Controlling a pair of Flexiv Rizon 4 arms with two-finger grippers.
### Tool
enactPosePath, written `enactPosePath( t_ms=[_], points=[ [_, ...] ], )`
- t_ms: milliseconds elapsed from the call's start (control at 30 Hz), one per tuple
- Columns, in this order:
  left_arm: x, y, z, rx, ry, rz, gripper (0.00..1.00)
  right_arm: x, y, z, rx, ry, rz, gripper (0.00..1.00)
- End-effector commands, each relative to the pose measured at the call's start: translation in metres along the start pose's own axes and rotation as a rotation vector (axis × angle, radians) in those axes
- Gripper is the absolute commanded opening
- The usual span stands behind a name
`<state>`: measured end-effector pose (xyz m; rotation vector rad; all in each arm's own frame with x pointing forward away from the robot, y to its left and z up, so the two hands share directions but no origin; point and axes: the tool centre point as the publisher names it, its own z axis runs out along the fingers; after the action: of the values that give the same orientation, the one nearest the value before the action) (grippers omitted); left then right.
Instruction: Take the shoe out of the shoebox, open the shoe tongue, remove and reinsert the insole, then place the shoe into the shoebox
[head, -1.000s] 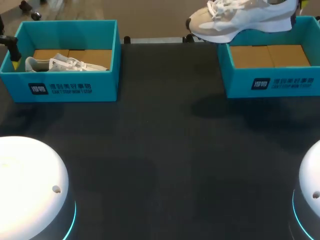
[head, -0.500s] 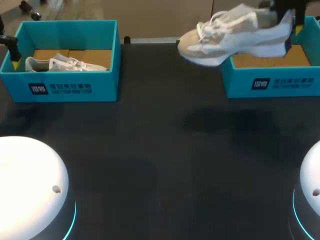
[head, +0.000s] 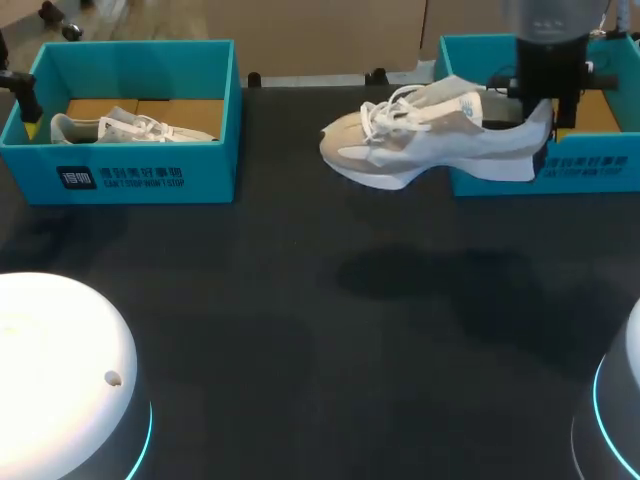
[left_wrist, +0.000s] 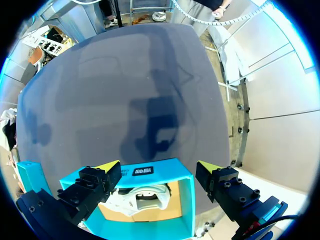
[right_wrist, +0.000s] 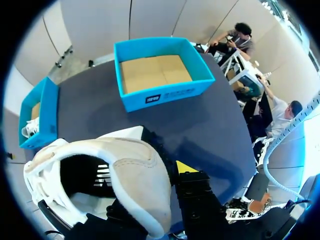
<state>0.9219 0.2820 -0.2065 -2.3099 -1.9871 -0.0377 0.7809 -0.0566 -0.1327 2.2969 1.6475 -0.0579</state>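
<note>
Pinching the shoe (head: 420, 140) by the heel in right gripper (head: 545, 105), just beside the shoebox (head: 590, 165), probably keeping its opening reachable.

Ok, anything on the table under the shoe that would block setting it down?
Nothing visible. The shoe hangs by its heel from the right gripper over bare table, only its shadow below; the left shoebox and right shoebox sit off to the sides.
</note>
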Motion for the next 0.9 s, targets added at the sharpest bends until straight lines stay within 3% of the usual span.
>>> enactPosePath(
  t_ms=[33, 267, 567, 800, 900],
  points=[
    [0.0, -0.002, 0.0, -0.003, 0.003, 0.0, 1.0, -0.003, 0.0, 0.0, -0.002, 0.013, -0.001, 0.0],
    [0.0, -0.002, 0.0, -0.003, 0.003, 0.0, 1.0, 0.0, 0.001, 0.007, 0.002, -0.017, 0.004, 0.0],
    [0.0, -0.002, 0.0, -0.003, 0.003, 0.0, 1.0, 0.032, -0.068, 0.064, 0.04, 0.072, -0.052, 0.0],
    [0.0, -0.002, 0.0, -0.003, 0.003, 0.0, 1.0, 0.057, -0.112, 0.095, 0.055, 0.111, -0.127, 0.0],
    [0.0, -0.002, 0.0, -0.003, 0.003, 0.0, 1.0, 0.057, -0.112, 0.095, 0.055, 0.111, -0.127, 0.0]
  ],
)
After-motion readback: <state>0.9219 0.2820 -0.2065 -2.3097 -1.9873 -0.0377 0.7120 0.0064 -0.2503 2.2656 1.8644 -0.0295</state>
